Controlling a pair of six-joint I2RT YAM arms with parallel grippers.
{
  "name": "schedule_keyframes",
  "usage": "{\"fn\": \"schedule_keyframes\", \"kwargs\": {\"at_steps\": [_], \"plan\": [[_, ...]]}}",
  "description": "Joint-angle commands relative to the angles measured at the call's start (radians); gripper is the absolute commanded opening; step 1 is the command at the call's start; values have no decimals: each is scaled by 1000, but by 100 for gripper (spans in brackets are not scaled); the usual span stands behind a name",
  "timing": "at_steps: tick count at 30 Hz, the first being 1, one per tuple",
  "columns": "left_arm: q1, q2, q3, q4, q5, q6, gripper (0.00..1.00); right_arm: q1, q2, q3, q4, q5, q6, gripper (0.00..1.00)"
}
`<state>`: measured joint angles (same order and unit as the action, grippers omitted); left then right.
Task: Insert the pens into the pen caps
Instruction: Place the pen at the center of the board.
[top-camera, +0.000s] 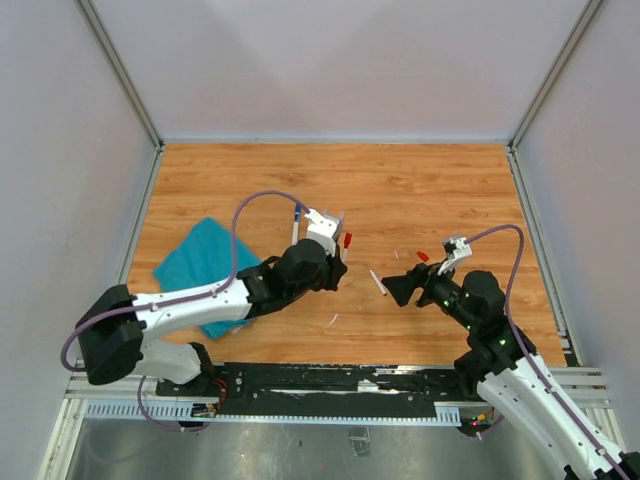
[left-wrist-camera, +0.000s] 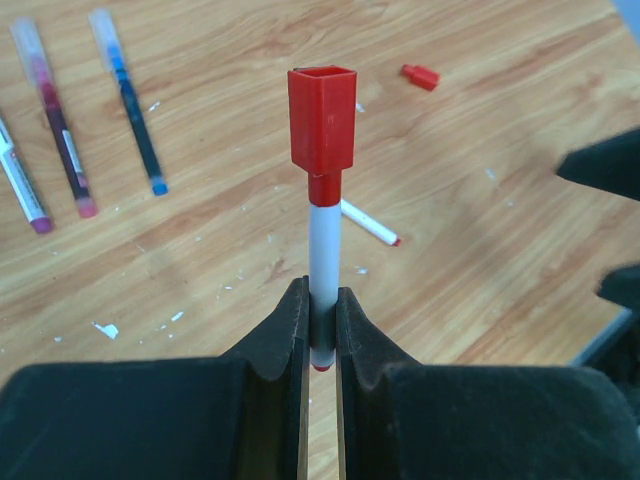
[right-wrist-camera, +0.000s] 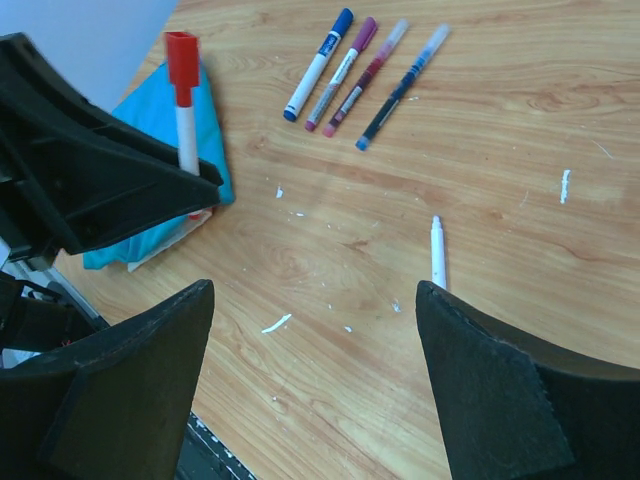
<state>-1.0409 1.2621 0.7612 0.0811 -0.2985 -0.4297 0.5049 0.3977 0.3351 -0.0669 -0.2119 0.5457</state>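
A teal cloth (top-camera: 200, 262) lies near the left edge of the counter (top-camera: 440, 190). Beside it, the left jaws are clenched on the lower barrel of a white pen (left-wrist-camera: 324, 262), held upright with a red cap (left-wrist-camera: 322, 118) on its top end. A red collar shows below the cap, so it may not be fully seated. Four more pens (right-wrist-camera: 400, 88) lie side by side toward the far edge. Near the middle, a loose pen (right-wrist-camera: 437, 250) lies bare, with a loose red cap (left-wrist-camera: 420, 76) just beyond it. The right jaws hang released and wide above that loose pen, which sits close to one finger. For a clean pickup they should shift to centre over the barrel, come down square across it, and close mid-length so the tip stays free.
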Motion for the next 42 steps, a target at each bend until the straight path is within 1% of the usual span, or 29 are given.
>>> {"fn": "schedule_keyframes", "kwargs": {"at_steps": [1,5,9,12,19,24,30,42], "plan": [[43,131,111,-111,-32,-65,1,-11,-16,45,-47,43,-31,82],[86,289,206,-226,-36,-95,0,-11,-26,38,-73,65,-27,82],[94,414,301,-296,-59,-102,0,-11,-17,30,-93,64,3,82],[102,512,401,-372,-84,-97,1,-11,-20,28,-112,55,14,82],[135,668,566,-418,-80,-52,1,-11,-60,28,-153,57,-3,83],[163,756,649,-438,-72,-13,2,-11,-72,52,-200,68,-38,83],[180,827,729,-466,-65,16,5,-11,-92,57,-219,71,-41,83],[196,889,806,-478,-25,16,12,-11,-108,60,-241,71,-46,84]]}}
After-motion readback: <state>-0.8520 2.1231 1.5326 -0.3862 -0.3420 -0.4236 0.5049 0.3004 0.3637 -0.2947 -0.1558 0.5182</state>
